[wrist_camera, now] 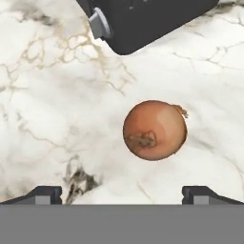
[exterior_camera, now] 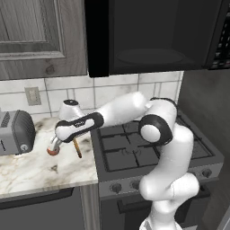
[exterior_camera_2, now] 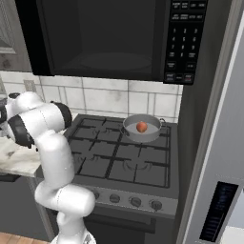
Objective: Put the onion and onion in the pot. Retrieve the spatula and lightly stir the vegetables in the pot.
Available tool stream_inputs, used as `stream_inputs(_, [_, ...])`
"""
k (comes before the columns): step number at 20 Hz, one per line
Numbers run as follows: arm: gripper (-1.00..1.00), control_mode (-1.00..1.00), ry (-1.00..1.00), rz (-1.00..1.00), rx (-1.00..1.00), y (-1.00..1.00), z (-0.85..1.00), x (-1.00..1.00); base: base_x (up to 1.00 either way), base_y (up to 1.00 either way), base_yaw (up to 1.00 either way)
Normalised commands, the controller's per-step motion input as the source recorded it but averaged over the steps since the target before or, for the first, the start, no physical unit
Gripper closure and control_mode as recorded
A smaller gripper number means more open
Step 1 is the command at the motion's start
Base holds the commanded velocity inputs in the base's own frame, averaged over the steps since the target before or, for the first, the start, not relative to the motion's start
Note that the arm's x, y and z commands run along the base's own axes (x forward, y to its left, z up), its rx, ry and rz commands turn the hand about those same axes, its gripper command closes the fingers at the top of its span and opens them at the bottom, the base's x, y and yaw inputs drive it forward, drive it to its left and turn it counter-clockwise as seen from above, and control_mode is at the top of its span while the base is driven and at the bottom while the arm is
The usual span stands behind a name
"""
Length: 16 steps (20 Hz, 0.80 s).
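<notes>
Hand [wrist_camera: 122,194] open above smooth round onion [wrist_camera: 155,129] on veined marble counter [wrist_camera: 43,109].

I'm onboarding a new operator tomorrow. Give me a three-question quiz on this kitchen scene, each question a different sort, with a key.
1. True or false: one onion already lies in the pot.
2. Multiple choice: the second onion rests on A) a stove burner, B) the marble counter, C) the toaster.
3. Fill in: the gripper above that onion has its fingers ____.

Key: 1 true; 2 B; 3 open.
</notes>
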Motion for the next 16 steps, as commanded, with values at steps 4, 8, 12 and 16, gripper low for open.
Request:
stream_inputs(4, [-1.0,-1.0,0.01,0.0,-0.18,0.44,-0.39,0.39,0.0,0.0,0.0])
stream_inputs(8, [-1.0,-1.0,0.0,0.0,-0.14,0.3,-0.21,0.43,0.0,0.0,0.0])
stream_inputs(12, [-1.0,-1.0,0.02,0.0,-0.06,0.16,-0.07,0.4,0.0,0.0,0.0])
stream_inputs(16, [-1.0,-1.0,0.03,0.0,-0.03,0.04,-0.09,0.32,0.0,0.0,0.0])
